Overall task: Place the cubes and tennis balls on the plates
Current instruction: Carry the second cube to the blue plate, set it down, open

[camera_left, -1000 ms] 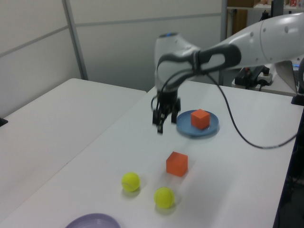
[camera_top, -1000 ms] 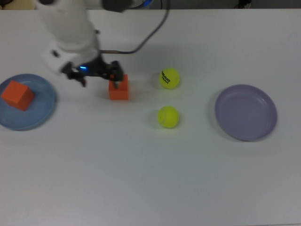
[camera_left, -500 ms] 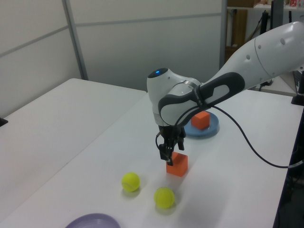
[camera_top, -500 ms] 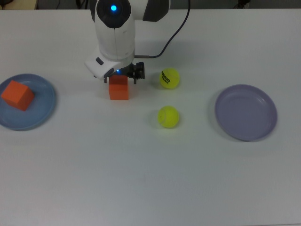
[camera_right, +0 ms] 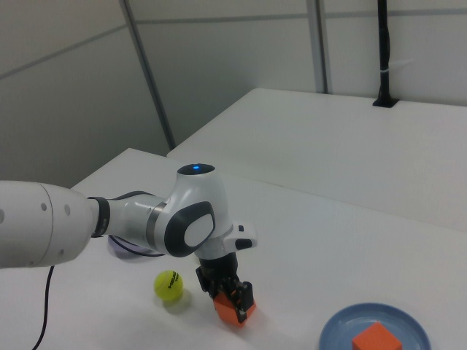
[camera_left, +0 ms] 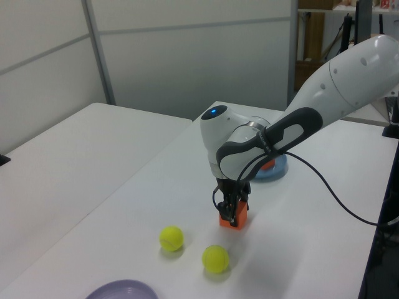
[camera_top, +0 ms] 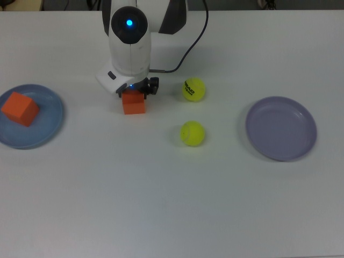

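- The black fingers point(camera_left: 232, 210) of the white arm's gripper point(camera_right: 228, 292) reach down over a matte orange cube point(camera_top: 134, 104) standing on the white desk point(camera_top: 172, 204); they appear to straddle it, though whether they press its sides I cannot tell.
- In the top view, a fuzzy yellow-green tennis ball with black lettering point(camera_top: 194, 89) lies at 3 o'clock from that cube, apart from it.
- A second, plain tennis ball point(camera_top: 192, 133) lies at 4 o'clock.
- The pale lavender round plate point(camera_top: 281, 128) sits farther out at 3 o'clock, well apart.
- At 9 o'clock, the light blue round plate point(camera_top: 51, 126) carries the other orange cube point(camera_top: 20, 108).
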Robot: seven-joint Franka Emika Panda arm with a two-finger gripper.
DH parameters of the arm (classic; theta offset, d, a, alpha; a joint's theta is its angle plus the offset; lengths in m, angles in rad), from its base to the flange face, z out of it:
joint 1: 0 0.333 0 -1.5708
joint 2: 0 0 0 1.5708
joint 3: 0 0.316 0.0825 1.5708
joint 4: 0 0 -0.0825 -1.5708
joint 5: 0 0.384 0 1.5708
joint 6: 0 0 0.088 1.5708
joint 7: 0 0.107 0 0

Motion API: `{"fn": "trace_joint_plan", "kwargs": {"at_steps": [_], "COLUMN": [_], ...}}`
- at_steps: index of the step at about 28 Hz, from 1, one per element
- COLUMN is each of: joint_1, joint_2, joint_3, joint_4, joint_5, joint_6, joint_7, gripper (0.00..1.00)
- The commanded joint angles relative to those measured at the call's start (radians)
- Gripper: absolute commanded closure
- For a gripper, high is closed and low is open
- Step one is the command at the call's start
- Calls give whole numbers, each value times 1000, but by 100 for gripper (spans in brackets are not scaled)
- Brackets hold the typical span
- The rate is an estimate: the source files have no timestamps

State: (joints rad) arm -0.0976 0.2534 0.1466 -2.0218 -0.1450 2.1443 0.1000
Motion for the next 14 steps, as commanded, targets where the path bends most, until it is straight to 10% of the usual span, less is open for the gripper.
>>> {"fn": "trace_joint_plan", "kwargs": {"at_steps": [1,14], "joint_1": [-30,-315], "joint_2": [-40,-7], "joint_3": [-7,-27], "joint_4": [11,393], "joint_5": [-18,84], "joint_6": [9,-181], "joint_7": [18,-249], "gripper": [85,86]}}
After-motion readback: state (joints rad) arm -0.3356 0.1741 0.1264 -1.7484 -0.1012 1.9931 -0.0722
